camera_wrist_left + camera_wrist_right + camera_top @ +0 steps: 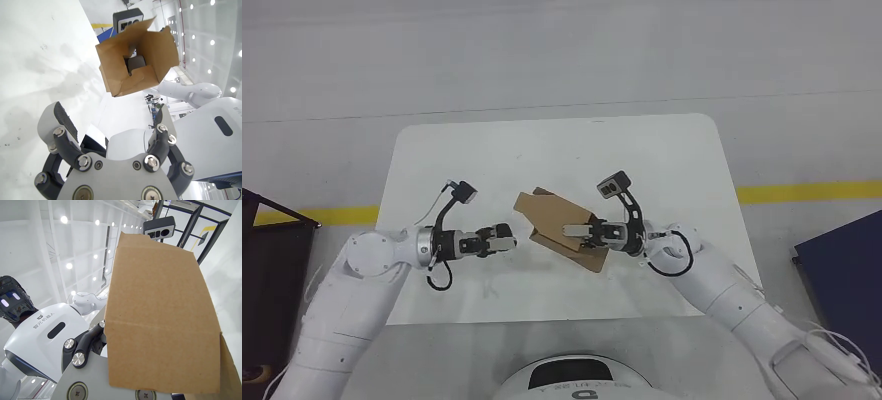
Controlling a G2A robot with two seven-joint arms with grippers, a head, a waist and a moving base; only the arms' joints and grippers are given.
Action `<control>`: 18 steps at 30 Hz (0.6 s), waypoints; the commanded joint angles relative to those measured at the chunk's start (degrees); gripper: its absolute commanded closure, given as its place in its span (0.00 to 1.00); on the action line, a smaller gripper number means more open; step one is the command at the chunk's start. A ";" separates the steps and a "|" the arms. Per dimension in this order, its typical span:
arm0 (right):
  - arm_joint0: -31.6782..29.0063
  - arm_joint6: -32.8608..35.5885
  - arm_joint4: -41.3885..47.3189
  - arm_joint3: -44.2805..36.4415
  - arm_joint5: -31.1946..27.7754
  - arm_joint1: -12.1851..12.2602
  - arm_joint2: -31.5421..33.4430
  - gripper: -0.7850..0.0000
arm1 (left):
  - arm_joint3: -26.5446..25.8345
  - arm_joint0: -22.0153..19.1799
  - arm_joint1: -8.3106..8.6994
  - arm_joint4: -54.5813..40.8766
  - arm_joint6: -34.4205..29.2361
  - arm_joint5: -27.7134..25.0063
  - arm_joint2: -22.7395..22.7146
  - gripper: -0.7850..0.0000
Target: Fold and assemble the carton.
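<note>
Top view: brown carton (pixel 554 225) over the middle of the white table (pixel 542 150), tilted, between the two arms. Clamped on one wall by the right gripper (pixel 570 233), with one pale finger lying across the cardboard toward the other arm. Just beside the carton's near corner and apart from it: left gripper (pixel 510 241), pointing at the box.

Left wrist view: left gripper (pixel 110 111) spread wide, nothing between the ribbed pads (pixel 65 121). Ahead of it, the carton (pixel 157 49) seen end-on as an open tube, flaps part-folded around a square gap. Through that gap, a grey finger pad (pixel 136 63) of the right gripper inside the box, a detail hidden under cardboard from above.

Right wrist view: one flat panel of the carton (pixel 160 313) close against the camera, covering the fingertips. At the panel's edge, a black finger link (pixel 88 338).

Cannot tell whether the carton's lowest corner touches the table.
</note>
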 commanded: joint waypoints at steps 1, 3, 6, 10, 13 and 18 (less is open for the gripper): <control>0.09 0.23 -0.23 0.10 0.23 -0.20 -0.13 1.00 | -0.64 -0.17 -0.08 2.35 0.40 0.40 1.10 0.00; 0.16 0.39 -0.45 0.19 0.39 -0.45 -0.28 1.00 | -0.92 -0.48 -0.25 4.41 1.88 1.07 2.33 0.00; 0.21 0.56 -0.78 0.22 0.56 -0.78 -0.40 1.00 | -0.80 -1.21 -0.55 5.57 3.96 2.08 3.87 0.00; 0.04 0.66 -1.31 0.16 0.66 -1.09 -0.29 1.00 | -0.47 -1.89 -0.70 4.31 4.56 2.03 4.49 0.00; -0.21 0.91 -1.39 0.04 0.90 -1.22 0.01 1.00 | 0.45 -1.90 -0.58 0.70 3.74 1.32 3.65 0.00; -0.62 1.43 -0.56 0.38 1.42 -1.47 0.71 1.00 | 2.05 -1.53 -0.42 -4.74 4.56 0.68 1.70 0.00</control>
